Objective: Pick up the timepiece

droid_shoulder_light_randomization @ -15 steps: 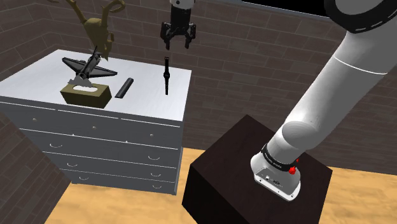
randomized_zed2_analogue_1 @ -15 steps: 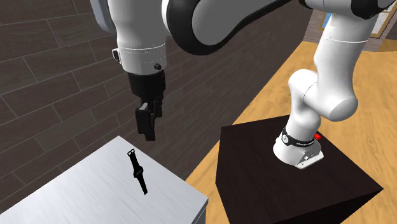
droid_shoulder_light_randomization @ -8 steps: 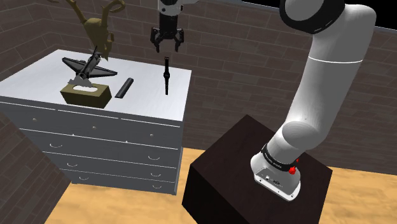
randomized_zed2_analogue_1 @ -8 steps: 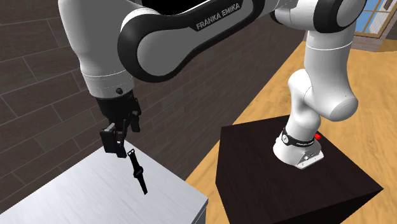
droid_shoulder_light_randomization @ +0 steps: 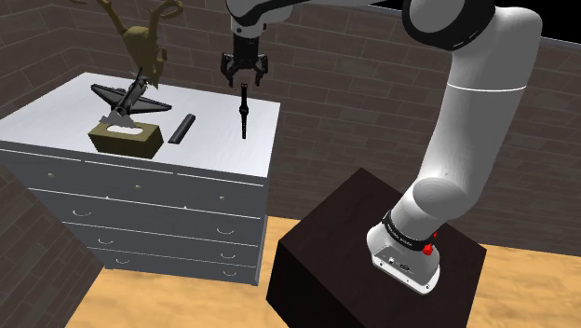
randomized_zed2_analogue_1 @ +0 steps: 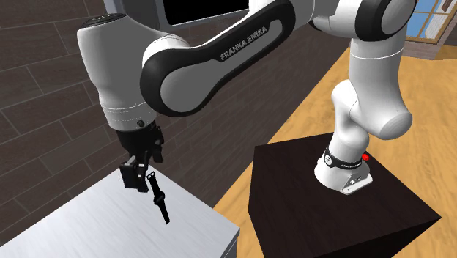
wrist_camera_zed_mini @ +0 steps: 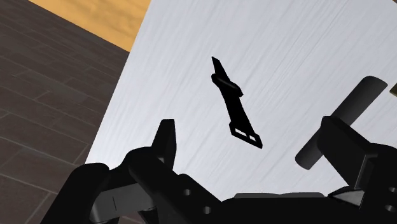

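I read "FRANKA EMIKA" in white letters on the black band of the arm [randomized_zed2_analogue_1: 220, 62]. The black watch [droid_shoulder_light_randomization: 243, 109] [randomized_zed2_analogue_1: 159, 198] [wrist_camera_zed_mini: 234, 105] lies flat on the pale worktop [droid_shoulder_light_randomization: 56, 112] of a chest of drawers. It is close to the worktop's right edge in the shoulder view, with its strap stretched out straight. My jaws are spread and hang just over the strap's far end. In the wrist view neither finger touches the strap. A short dark bar [droid_shoulder_light_randomization: 182, 129] lies near the watch, on the shoulder view's left.
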You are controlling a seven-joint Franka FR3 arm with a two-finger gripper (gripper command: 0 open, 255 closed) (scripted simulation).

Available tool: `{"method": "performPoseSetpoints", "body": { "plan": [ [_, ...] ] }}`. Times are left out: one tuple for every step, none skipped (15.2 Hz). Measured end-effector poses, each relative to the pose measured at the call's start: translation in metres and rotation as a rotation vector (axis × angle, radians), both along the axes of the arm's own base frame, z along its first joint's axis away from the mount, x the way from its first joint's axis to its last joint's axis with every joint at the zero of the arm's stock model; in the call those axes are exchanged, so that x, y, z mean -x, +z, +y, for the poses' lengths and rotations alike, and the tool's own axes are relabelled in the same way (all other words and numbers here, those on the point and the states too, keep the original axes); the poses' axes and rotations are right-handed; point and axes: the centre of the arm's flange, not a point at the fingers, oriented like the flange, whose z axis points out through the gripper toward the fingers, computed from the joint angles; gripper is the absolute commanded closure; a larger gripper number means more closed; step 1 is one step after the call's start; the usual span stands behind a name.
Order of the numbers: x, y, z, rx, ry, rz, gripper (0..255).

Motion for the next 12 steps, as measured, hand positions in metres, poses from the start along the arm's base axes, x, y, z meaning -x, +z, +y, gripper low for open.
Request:
{"method": "performPoseSetpoints", "body": {
  "plan": [
    [0.0001, -0.0008, 0.0004, 0.0, 0.0, 0.0, 255],
    [0.0002, -0.0013, 0.0006, 0.0, 0.0, 0.0, 255],
    [0.0002, -0.0014, 0.0006, 0.0, 0.0, -0.001, 255],
    [0.0002, -0.0015, 0.0005, 0.0, 0.0, -0.001, 255],
    [0.0002, -0.0014, 0.0005, 0.0, 0.0, -0.001, 255],
    [0.0002, -0.0014, 0.0005, 0.0, 0.0, -0.001, 255],
    [0.0002, -0.0015, 0.0005, 0.0, 0.0, -0.001, 255],
    [0.0002, -0.0015, 0.0006, 0.0, 0.0, -0.001, 255],
    [0.0002, -0.0015, 0.0006, 0.0, 0.0, -0.001, 255],
    [0.0003, -0.0017, 0.0001, 0.0, 0.0, -0.001, 255],
    [0.0005, 0.0005, -0.0001, 0.0, 0.0, -0.001, 255],
    [0.0007, 0.0043, -0.0001, 0.0, 0.0, -0.001, 255]
  ]
}}
